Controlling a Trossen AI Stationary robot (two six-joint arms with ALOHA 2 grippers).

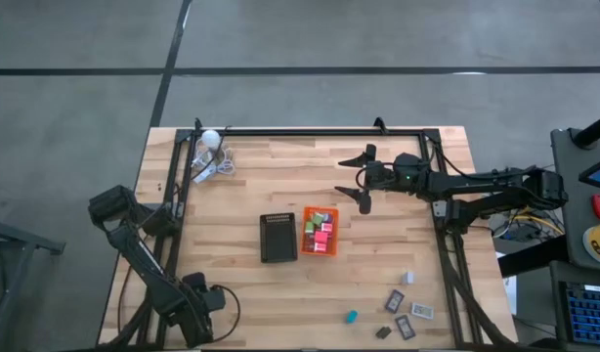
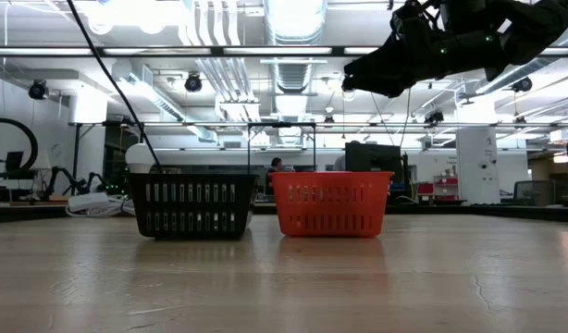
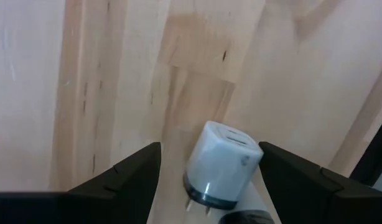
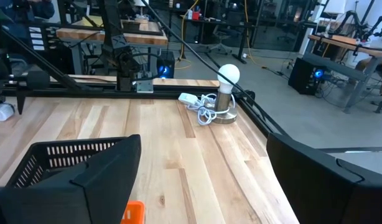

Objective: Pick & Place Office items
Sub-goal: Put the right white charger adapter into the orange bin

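Note:
My right gripper (image 1: 364,180) (image 4: 203,180) hangs open, high over the table (image 2: 363,76), on the far right of the orange tray (image 1: 320,231). That tray holds red, pink and green blocks. The black tray (image 1: 278,238) stands beside it on the left. More office items lie loose near the right corner: a teal block (image 1: 351,316), a small grey piece (image 1: 407,278) and several flat grey-black rectangles (image 1: 395,300). My left gripper (image 3: 209,146) is open, low at the near left corner. Between its fingers a white charger plug (image 3: 222,165) lies on the wood. My left gripper stands with one finger on either side of the white charger plug (image 3: 241,155), which lies on the table. One finger (image 3: 284,171) is close to the plug's side; I cannot tell whether it touches.
A white ball lamp with coiled grey cable (image 1: 212,145) (image 4: 225,78) sits at the far left corner. A black frame rail (image 1: 310,131) runs around the table's edges. Bare wood lies between the trays and the far rail.

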